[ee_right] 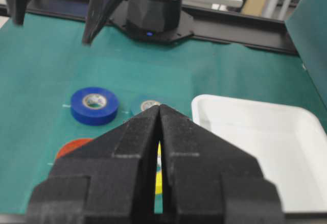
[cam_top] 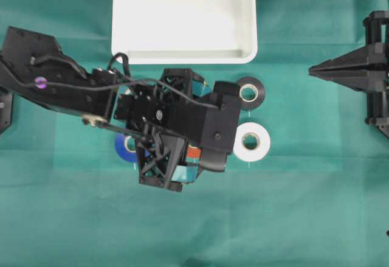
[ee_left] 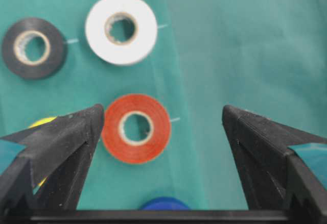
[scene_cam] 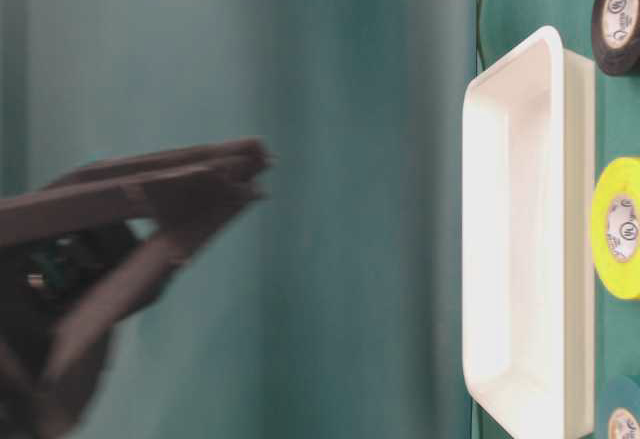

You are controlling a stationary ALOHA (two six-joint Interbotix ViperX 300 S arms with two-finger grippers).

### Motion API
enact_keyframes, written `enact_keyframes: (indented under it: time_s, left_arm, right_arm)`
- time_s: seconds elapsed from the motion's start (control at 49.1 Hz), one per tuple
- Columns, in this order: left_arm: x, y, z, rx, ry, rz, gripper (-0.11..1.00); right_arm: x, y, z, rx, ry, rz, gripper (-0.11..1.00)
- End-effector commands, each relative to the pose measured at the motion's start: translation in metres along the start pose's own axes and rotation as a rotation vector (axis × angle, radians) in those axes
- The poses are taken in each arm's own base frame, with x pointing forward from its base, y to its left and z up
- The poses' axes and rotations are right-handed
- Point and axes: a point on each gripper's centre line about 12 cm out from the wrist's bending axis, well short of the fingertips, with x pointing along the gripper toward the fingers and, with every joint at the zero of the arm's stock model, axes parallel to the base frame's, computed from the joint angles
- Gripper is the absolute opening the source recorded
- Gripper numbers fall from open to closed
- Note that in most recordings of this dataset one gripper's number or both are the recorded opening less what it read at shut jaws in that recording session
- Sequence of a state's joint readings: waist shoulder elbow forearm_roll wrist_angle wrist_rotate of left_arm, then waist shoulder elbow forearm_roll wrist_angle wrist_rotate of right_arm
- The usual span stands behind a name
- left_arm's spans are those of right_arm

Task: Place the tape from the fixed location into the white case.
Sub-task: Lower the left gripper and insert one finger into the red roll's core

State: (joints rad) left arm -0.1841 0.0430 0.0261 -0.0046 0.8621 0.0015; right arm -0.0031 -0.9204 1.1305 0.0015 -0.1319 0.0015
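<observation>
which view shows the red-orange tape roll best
The left wrist view: the tape lies flat and whole between the open left gripper fingers. Overhead, the left arm hides nearly all of it. The right wrist view shows only an edge behind the shut right gripper. Table-level shows none.

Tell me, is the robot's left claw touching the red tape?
Apart. The left wrist view shows the left gripper open above the tape, which lies on the green cloth.
</observation>
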Motion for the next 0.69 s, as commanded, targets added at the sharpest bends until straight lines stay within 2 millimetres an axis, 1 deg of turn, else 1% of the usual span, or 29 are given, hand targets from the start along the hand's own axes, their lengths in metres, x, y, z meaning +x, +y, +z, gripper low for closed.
enact_keyframes:
  time_s: [0.0,0.122,0.204,0.306,0.387,0.53,0.673]
  left_arm:
    - [0.0,-0.005,0.001,0.008,-0.037,-0.005,0.98]
    - [0.023,-0.01,-0.012,0.019,-0.028,-0.013,0.98]
    - [0.042,-0.014,-0.022,0.026,-0.012,-0.018,0.98]
    - [0.059,-0.018,-0.03,0.034,0.005,-0.023,0.98]
    - [0.066,-0.02,-0.034,0.036,0.011,-0.025,0.98]
    - [0.073,-0.02,-0.041,0.036,-0.006,-0.025,0.98]
    - [0.081,-0.016,-0.054,0.03,-0.008,-0.02,0.98]
  right_arm:
    - [0.002,0.0,0.01,0.002,-0.025,-0.001,0.0]
    - [0.002,0.0,0.01,0.002,-0.026,0.0,0.0]
    - [0.002,0.0,0.009,0.003,-0.023,-0.001,0.0]
    - [0.002,0.0,0.009,0.002,-0.025,0.0,0.0]
    - [0.002,0.0,0.009,0.002,-0.025,-0.001,0.0]
    - [0.002,0.0,0.008,0.002,-0.018,-0.001,0.0]
    - [0.003,0.0,0.006,0.002,-0.012,-0.001,0.0]
